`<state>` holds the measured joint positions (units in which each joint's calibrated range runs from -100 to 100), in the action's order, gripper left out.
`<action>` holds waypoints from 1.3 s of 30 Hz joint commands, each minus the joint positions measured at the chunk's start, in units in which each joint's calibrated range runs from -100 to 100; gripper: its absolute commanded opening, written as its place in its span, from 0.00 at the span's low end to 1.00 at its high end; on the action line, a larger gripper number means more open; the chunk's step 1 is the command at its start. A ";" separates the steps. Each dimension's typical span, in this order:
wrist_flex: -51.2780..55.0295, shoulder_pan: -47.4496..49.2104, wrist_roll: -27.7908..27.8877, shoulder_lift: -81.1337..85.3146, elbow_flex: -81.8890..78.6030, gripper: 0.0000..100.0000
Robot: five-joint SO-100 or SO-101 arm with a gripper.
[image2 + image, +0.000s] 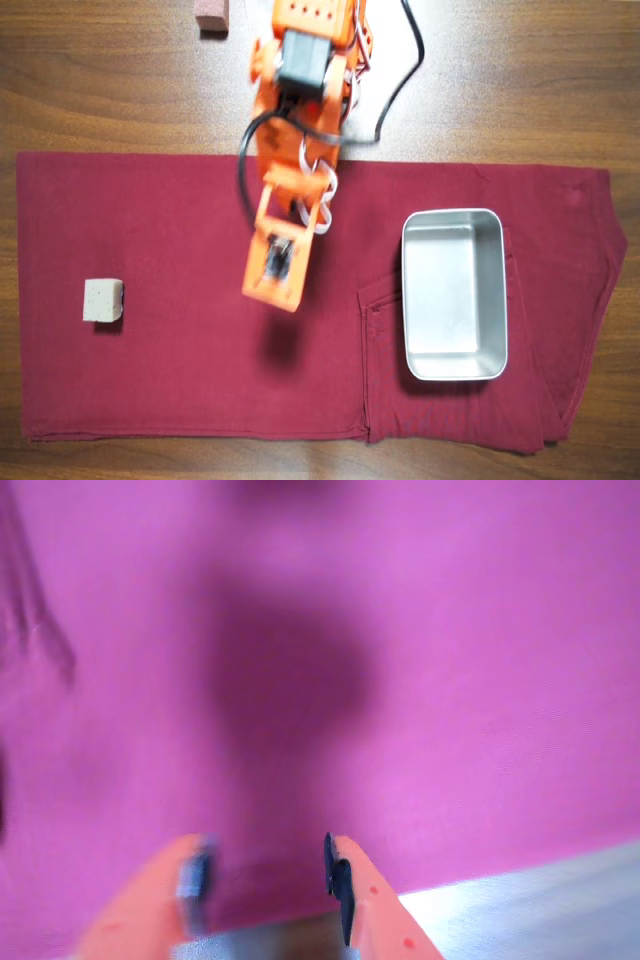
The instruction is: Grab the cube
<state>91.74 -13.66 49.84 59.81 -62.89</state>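
Overhead view puts my gripper (275,290) above the middle of the dark red cloth (180,390), its orange fingers parted a little and holding nothing. Well off to the left in that view sits the cube (103,300), alone on the cloth with bare fabric between us. To the right lies the metal tray (455,368), empty. A reddish block (211,14) rests on the wooden table (520,80) beyond the cloth's top edge. Wrist view shows only blurred cloth between my fingers (375,905).
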 commanded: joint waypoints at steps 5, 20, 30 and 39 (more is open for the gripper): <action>4.57 -21.47 2.25 -44.94 55.47 0.29; -13.31 -46.71 1.47 -77.34 77.41 0.43; -19.95 -45.07 0.00 -89.77 83.87 0.43; -25.12 -42.96 -1.81 -93.41 83.97 0.00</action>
<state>67.79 -56.73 48.28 -34.20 18.88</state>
